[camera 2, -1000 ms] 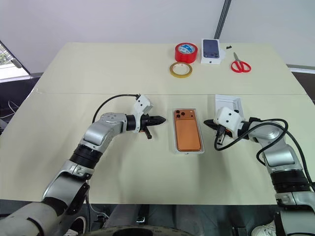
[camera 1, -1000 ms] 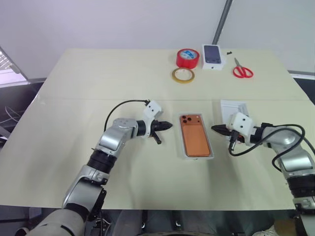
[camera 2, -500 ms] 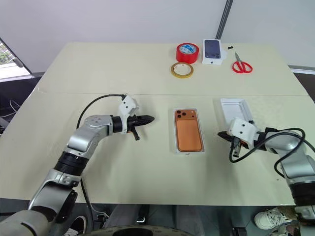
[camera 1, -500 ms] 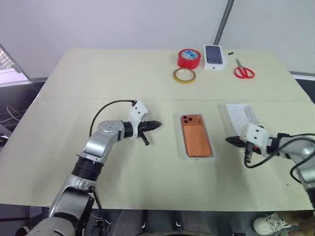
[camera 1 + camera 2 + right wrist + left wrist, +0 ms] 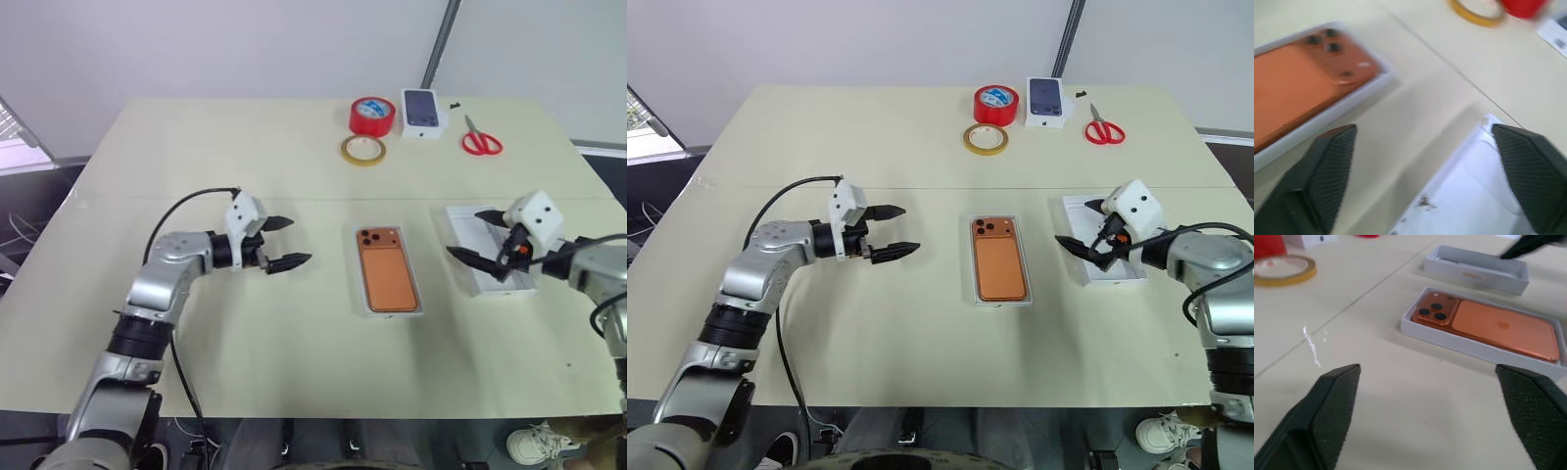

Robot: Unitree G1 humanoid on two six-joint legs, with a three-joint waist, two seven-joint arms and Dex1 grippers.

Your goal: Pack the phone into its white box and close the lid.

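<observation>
We see the slim copper-orange phone [image 5: 388, 275] lying camera-end away from us in its shallow white cardboard box [image 5: 364, 308] at mid-table. The plain white cardboard lid [image 5: 484, 279] lies open-side up just to its right, long axis parallel. Our right gripper [image 5: 478, 240] hovers right over that lid, jaws spread wide and empty, clearly the nearer one. Our left gripper [image 5: 284, 243] hangs equally wide and empty, left of the box.

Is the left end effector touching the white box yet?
Apart. The left eye view shows bare table between the open left end effector and the white box.
</observation>
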